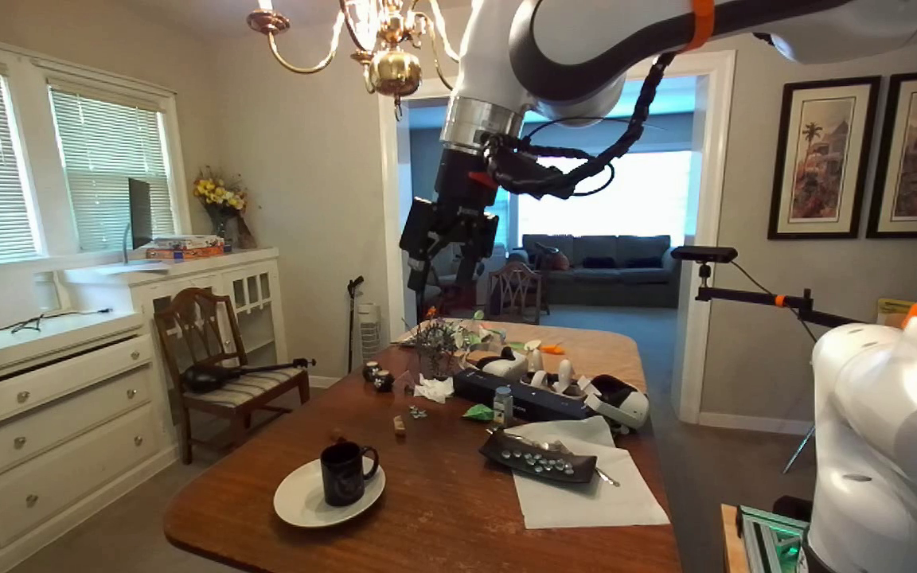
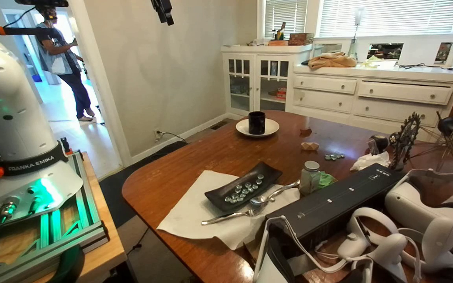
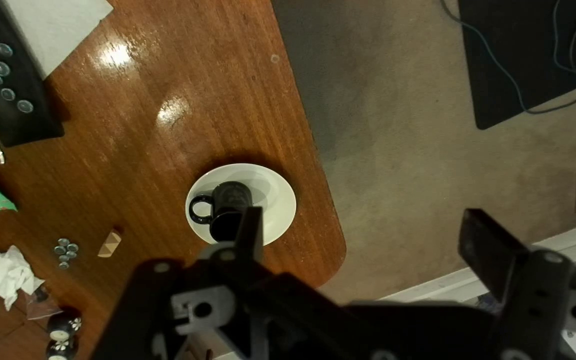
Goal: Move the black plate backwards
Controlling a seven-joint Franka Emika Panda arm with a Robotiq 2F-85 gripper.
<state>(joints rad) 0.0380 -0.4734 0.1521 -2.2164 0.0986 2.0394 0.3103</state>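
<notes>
Wrist view | black plate (image 3: 24,82) on a white napkin (image 3: 63,30), beads (image 3: 1,68) in it | I'd guess stiff, lightish, kinda slick: pinch the end past the napkin, stay level | end effector (image 3: 363,225) high over the worktop (image 3: 148,160), spread wide, empty

This is a home: in an exterior view, a brass chandelier (image 1: 395,73) hangs near eleven o'clock, framed pictures (image 1: 823,159) near two, a sofa (image 1: 606,272) at three beyond a doorway (image 1: 712,191), a wooden worktop (image 1: 442,493) at six, an upholstered chair (image 1: 255,387) and white drawers (image 1: 68,414) at eight.
</notes>
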